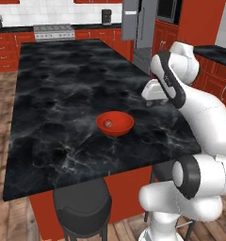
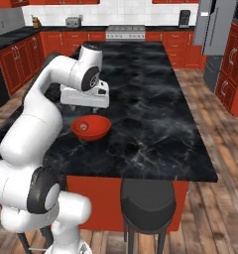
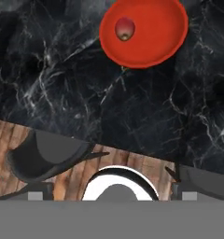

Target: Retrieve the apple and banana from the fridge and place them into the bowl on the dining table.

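Note:
The red bowl (image 1: 116,123) (image 2: 91,127) (image 3: 146,31) sits on the black marble dining table (image 1: 63,84) (image 2: 146,104) near its front edge. The apple (image 1: 107,124) (image 2: 84,127) (image 3: 124,29), small and red, lies inside the bowl. My gripper (image 1: 153,94) (image 2: 89,101) (image 3: 111,193) hangs above the table, just behind and to the side of the bowl. It points down and is open, with nothing between its fingers. The grey fridge (image 1: 142,28) (image 2: 217,25) stands beyond the table's far end with a door swung open. The banana is out of view.
Dark round stools (image 1: 82,204) (image 2: 148,201) (image 3: 44,158) stand at the table's near edge on the wooden floor. Red cabinets with black counters and a stove (image 1: 53,32) (image 2: 125,32) line the back wall.

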